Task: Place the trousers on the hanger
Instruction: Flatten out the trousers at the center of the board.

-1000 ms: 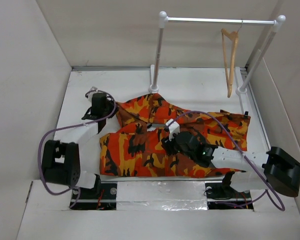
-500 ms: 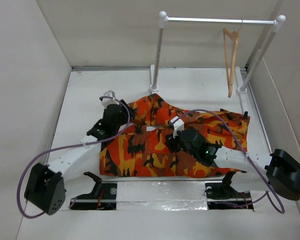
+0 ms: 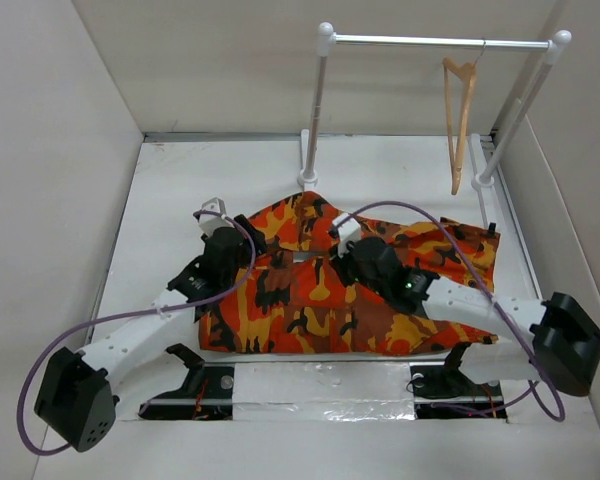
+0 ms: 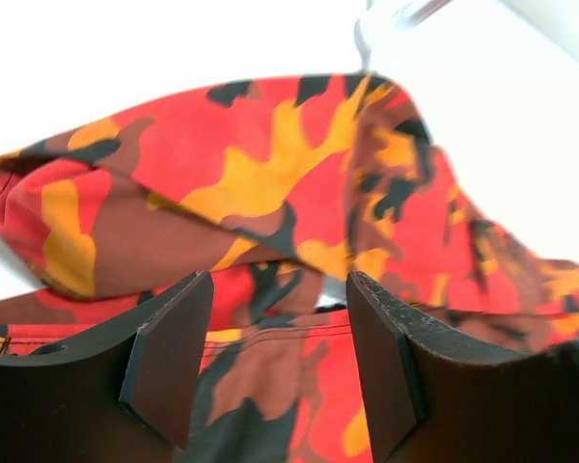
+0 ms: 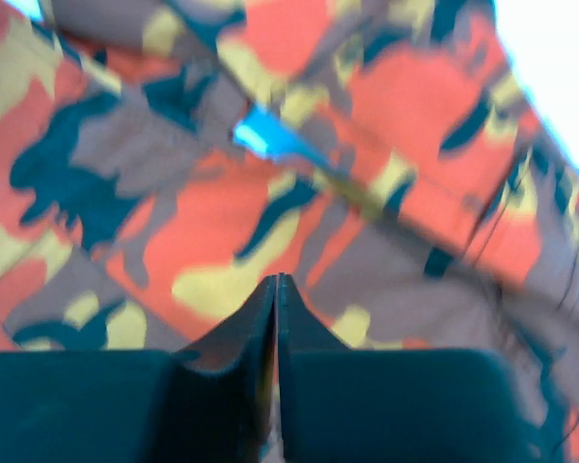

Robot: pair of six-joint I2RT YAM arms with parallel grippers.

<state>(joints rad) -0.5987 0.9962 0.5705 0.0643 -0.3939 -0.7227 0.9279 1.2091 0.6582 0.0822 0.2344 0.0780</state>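
Gathering the orange-red camouflage cloth trousers: left gripper gapes at their left fold, right gripper closed over mid-cloth. Next: pinch fabric, lift toward far-right tan wooden hanger.

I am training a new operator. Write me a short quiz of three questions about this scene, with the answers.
1. True or false: the hanger hangs on the rail.
2. The left gripper is: A open, B shut.
3. Fill in: the trousers lie on the ____.
Key: 1 true; 2 A; 3 table.
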